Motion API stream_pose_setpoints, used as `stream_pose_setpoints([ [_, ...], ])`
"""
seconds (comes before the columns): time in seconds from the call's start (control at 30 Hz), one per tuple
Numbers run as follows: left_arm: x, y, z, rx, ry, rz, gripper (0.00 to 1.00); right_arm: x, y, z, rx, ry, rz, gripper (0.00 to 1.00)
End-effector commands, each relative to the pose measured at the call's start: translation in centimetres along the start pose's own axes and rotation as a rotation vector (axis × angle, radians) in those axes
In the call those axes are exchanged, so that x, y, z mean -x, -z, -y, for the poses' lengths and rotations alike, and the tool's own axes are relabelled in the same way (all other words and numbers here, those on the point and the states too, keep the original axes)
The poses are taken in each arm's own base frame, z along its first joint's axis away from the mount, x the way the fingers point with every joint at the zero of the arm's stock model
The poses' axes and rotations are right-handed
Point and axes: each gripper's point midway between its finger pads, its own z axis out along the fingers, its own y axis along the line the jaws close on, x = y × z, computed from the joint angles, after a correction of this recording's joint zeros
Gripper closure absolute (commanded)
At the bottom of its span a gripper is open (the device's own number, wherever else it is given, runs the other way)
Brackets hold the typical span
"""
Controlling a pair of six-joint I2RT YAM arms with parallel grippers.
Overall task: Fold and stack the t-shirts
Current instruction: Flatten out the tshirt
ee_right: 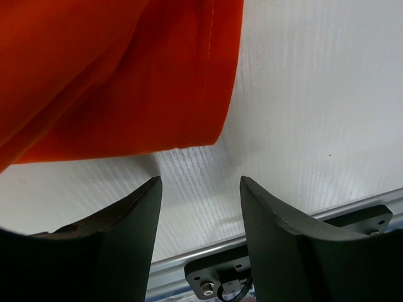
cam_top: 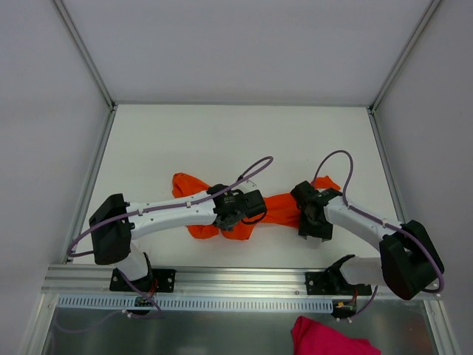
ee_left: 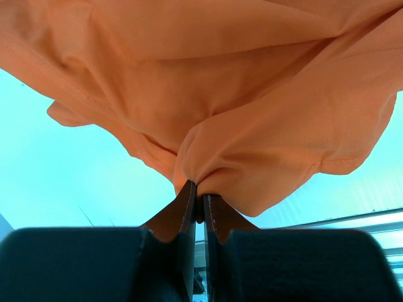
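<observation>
The left hand (ee_left: 199, 200) is clamped on a fold of the orange t-shirt (ee_left: 252, 100). The right hand (ee_right: 200, 189) stands apart and empty, with the hem of the cloth just ahead of it on the table (ee_right: 315, 94)

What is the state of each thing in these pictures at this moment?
orange t-shirt: crumpled, not folded, lying on the table.
left gripper: shut on a bunch of the orange t-shirt.
right gripper: open, holding nothing, beside the shirt's hem.
pink cloth: crumpled, past the near rail, partly out of view.
</observation>
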Motion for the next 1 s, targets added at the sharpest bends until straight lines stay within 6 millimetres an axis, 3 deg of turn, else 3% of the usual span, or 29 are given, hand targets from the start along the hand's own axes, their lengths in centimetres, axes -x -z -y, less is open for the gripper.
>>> stream_pose_setpoints([
  [0.0,0.6,1.3,-1.7,0.023,0.014,0.03,1.0,1.2,-0.5,-0.5,0.007,-0.058,0.086,0.43],
  [0.2,0.4,1.0,-1.7,0.018,0.017,0.017,1.0,3.1,-0.9,-1.2,0.017,-0.065,0.165,0.43],
  [0.4,0.4,1.1,-1.8,0.016,0.016,0.013,1.0,5.6,0.0,-1.7,0.008,-0.049,0.239,0.43],
  [0.9,0.0,1.1,-1.9,0.014,0.012,-0.007,1.0,7.9,-0.2,-2.9,0.011,-0.022,0.299,0.43],
  [0.97,0.0,1.0,-1.8,0.012,0.014,-0.008,1.0,8.1,-0.1,-3.1,0.02,-0.02,0.304,0.48],
])
